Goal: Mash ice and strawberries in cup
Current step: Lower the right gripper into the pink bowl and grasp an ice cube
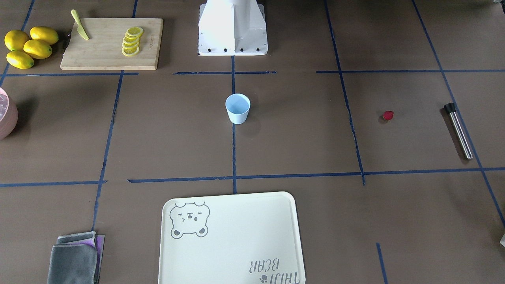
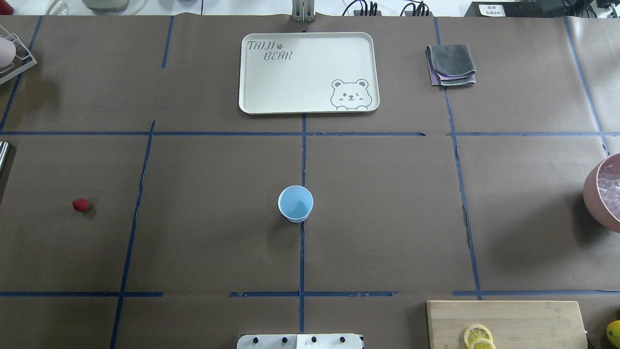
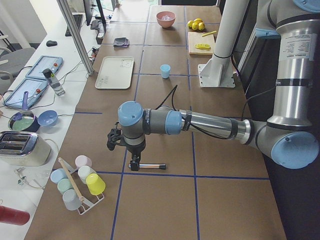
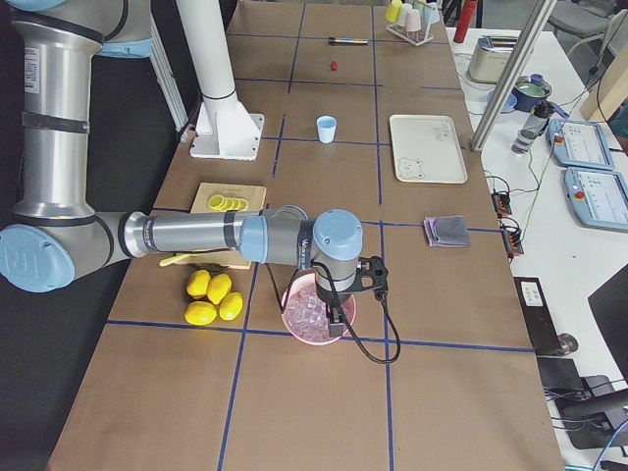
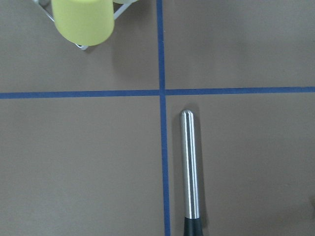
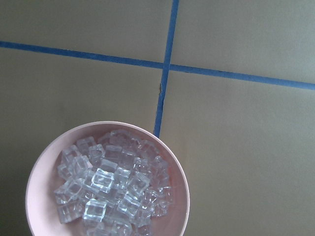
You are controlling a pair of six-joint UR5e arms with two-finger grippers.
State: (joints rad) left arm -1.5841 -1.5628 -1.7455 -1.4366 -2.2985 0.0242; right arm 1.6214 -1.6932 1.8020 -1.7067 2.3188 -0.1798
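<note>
The left pincer [image 3: 133, 163] hangs above the muddler [image 5: 190, 162], the right pincer [image 4: 337, 315] above the ice [image 6: 106, 189], staged for pickup; whether either is spread cannot be told.

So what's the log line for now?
cup: empty | strawberry: on table | ice: in bowl | left gripper: over masher | right gripper: over bowl

Jaws of left tool [image 3: 133, 164] and right tool [image 4: 337, 319] too small to judge; pink bowl [image 2: 595, 194] cut off at overhead edge
</note>
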